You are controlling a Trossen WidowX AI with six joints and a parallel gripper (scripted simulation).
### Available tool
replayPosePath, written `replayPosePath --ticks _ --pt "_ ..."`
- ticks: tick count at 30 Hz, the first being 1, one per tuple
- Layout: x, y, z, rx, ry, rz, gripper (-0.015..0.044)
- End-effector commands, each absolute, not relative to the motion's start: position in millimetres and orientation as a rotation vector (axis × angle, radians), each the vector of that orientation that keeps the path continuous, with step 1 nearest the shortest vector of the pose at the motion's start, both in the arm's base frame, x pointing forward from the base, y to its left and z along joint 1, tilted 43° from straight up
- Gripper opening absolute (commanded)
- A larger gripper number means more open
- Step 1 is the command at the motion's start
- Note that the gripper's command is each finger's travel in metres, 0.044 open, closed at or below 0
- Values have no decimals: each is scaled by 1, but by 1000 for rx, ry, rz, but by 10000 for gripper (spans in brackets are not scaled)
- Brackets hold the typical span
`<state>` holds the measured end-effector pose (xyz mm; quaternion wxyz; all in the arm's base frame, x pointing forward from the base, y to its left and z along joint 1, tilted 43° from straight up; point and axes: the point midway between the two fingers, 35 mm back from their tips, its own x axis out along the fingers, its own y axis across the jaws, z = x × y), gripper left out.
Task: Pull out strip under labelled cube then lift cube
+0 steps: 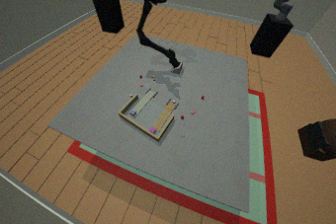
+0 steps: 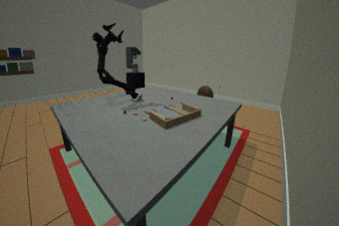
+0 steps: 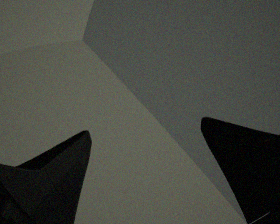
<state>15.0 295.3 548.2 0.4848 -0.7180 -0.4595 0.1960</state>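
My gripper (image 2: 119, 28) (image 3: 146, 130) is open and empty, raised high above the table and well away from the strips. A pale strip (image 1: 143, 102) and a tan-orange strip (image 1: 164, 116) lie side by side inside a three-sided wooden frame (image 1: 139, 126) (image 2: 183, 118). A small lilac cube (image 1: 132, 112) is at the near end of the pale strip. A magenta cube (image 1: 153, 130) is at the near end of the tan-orange strip. Both strips have dark bits at their far ends. Any label on the cubes is too small to read. The wrist view shows only walls and ceiling behind the fingers.
The frame's open side faces the arm's base on the grey table (image 1: 208, 163) (image 2: 115, 154). Small red balls (image 1: 140, 76) (image 1: 203, 97) (image 1: 182, 116) and other tiny pieces lie around the frame. Other arms stand on black pedestals (image 1: 109, 13) (image 1: 271, 35) beyond the table.
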Motion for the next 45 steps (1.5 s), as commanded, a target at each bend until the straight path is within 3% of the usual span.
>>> replayPosePath --ticks 1,17,26,38,45 --pt "44 314 513 -1737 -934 515 400" --pt "204 303 350 -1449 -137 413 400" --pt "282 226 251 -1135 268 143 400" --pt "312 88 145 -699 570 -335 400" --pt "312 81 141 -677 579 -361 400"
